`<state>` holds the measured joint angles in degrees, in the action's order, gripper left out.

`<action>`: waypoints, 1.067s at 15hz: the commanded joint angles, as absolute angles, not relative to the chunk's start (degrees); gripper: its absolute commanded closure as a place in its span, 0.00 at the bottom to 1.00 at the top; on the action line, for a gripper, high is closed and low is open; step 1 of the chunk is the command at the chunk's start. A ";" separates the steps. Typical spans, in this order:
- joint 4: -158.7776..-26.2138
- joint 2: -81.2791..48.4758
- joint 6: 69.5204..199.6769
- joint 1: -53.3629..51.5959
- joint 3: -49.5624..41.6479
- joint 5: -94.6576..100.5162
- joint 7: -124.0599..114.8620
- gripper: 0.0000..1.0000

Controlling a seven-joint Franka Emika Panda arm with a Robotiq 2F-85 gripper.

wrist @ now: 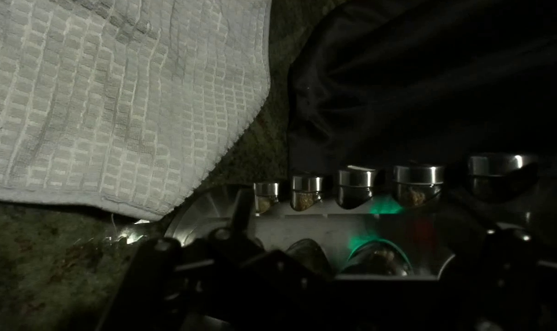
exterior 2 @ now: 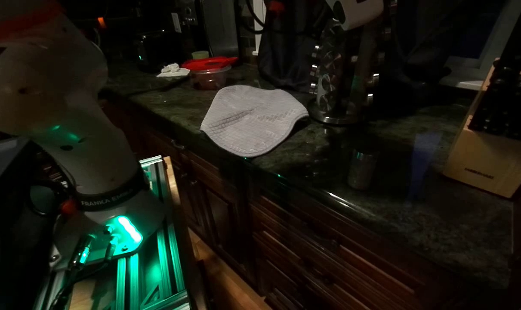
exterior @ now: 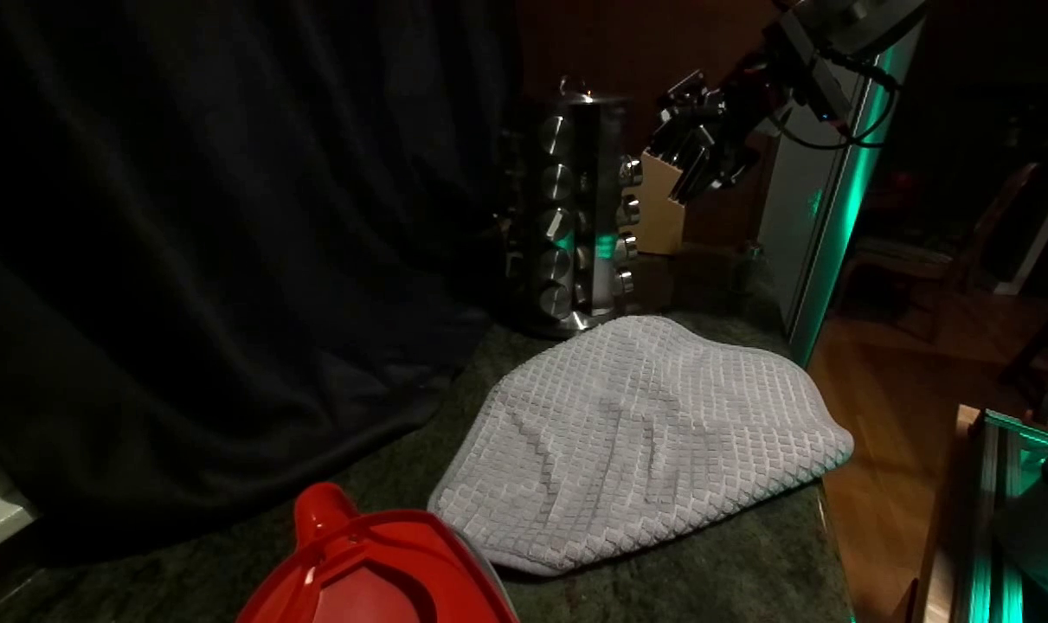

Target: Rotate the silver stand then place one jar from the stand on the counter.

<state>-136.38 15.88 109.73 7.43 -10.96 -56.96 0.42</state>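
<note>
The silver stand (exterior: 606,277) is upright at the back of the counter (exterior: 385,459), with tiers of small silver-lidded jars (exterior: 556,225) around it. Its round base (exterior 2: 335,118) also shows in an exterior view. In the wrist view my gripper (wrist: 375,220) is spread wide across the stand's chrome panel (wrist: 283,227), holding nothing. Beyond it runs a row of jars (wrist: 307,193) with lids facing the dark cloth. More jars bulge out between the fingers, partly covered by the gripper's body. In an exterior view the gripper (exterior: 705,156) is a dark shape right beside the stand.
A pale grey cloth (exterior: 645,433) lies by the stand's base. A black curtain (exterior: 229,260) hangs close behind. A knife block (exterior 2: 488,159) and a clear silver-topped container (exterior 2: 362,170) stand on the counter, the latter near its front edge. A red lid (exterior 2: 211,63) covers a tub.
</note>
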 commanded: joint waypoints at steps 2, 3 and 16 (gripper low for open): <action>-134.56 13.04 106.31 9.04 -11.72 -59.66 -0.54 0.00; -134.24 12.45 105.82 9.25 -11.79 -60.66 -1.21 0.00; -134.38 9.96 109.00 10.31 -10.49 -69.31 -16.46 0.00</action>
